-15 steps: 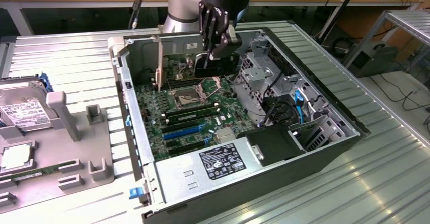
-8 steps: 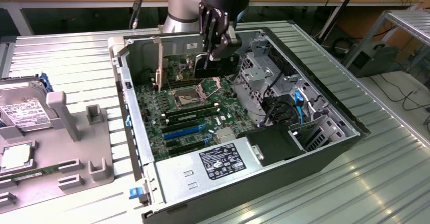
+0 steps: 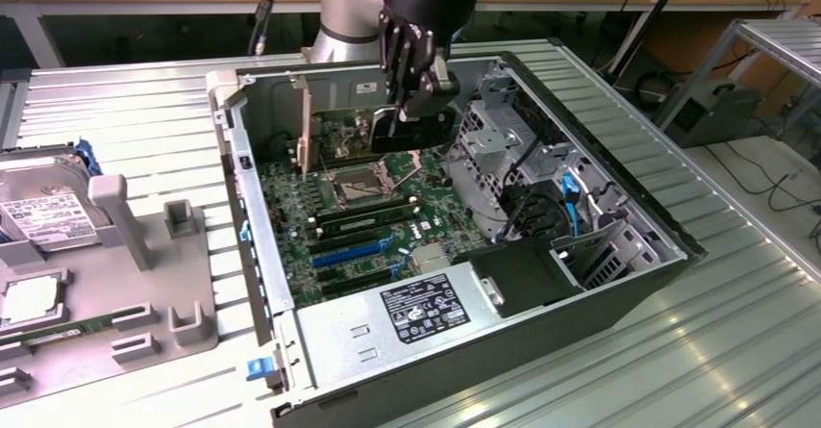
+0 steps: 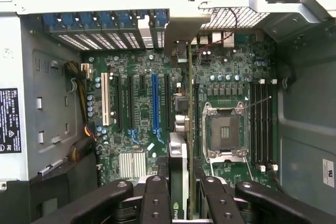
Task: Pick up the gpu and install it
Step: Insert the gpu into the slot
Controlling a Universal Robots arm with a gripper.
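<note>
Gripper (image 3: pixel 414 111) is above the open case (image 3: pixel 250 216), fingers (image 4: pixel 156 199) clamped on the gpu (image 3: pixel 406 136). Card held on edge, black cooler face showing in the exterior view.

Wrist view: gpu (image 4: pixel 178 156) seen edge-on between the two finger pairs of the gripper (image 4: pixel 179 195). It runs along the motherboard (image 4: pixel 142 66) between the blue slot (image 4: pixel 155 103) and the CPU socket (image 4: pixel 223 132). Its silver bracket (image 4: pixel 181 30) hangs clear of the case's rear slot openings. The card edge is not seated in a slot but well above the board.

Exterior view: card sits over the far end of the motherboard (image 3: pixel 288 192), just beyond the CPU socket (image 3: pixel 356 189).

Hard drive (image 3: pixel 45 212) rests on the grey tray (image 3: pixel 141 255) at the exterior view's left, well apart from the case. Case and tray stand on the slatted table (image 3: pixel 718 351)
</note>
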